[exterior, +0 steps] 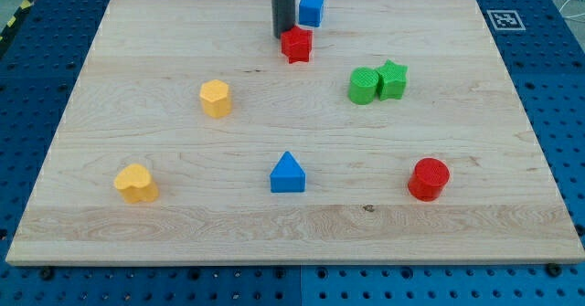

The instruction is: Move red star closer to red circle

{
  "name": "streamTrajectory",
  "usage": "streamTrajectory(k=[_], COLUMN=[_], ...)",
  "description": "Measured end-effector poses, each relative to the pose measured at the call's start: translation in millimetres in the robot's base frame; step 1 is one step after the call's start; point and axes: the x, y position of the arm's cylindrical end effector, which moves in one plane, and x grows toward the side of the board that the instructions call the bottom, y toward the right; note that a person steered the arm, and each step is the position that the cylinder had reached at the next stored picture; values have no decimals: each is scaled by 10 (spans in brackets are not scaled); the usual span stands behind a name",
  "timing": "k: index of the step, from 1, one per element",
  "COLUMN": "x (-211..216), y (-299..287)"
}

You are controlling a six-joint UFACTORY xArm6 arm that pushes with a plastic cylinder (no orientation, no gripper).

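Observation:
The red star (pixel 296 45) lies near the view's top, just left of centre. My tip (pixel 283 36) stands right at the star's upper left edge, touching or almost touching it. The red circle (pixel 429 178) sits at the lower right of the board, far from the star. The rod comes straight down from the view's top edge.
A blue cube (pixel 312 9) sits just above and right of the star. A green circle (pixel 364 85) and green star (pixel 392 79) touch each other between star and red circle. A blue triangle (pixel 288 174), yellow hexagon (pixel 215 98) and yellow heart (pixel 135 183) lie left of that.

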Motion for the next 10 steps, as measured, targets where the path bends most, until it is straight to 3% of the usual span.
streamTrajectory(k=[2, 7, 9, 10], x=[251, 1099, 1123, 1446], y=[455, -424, 190, 355])
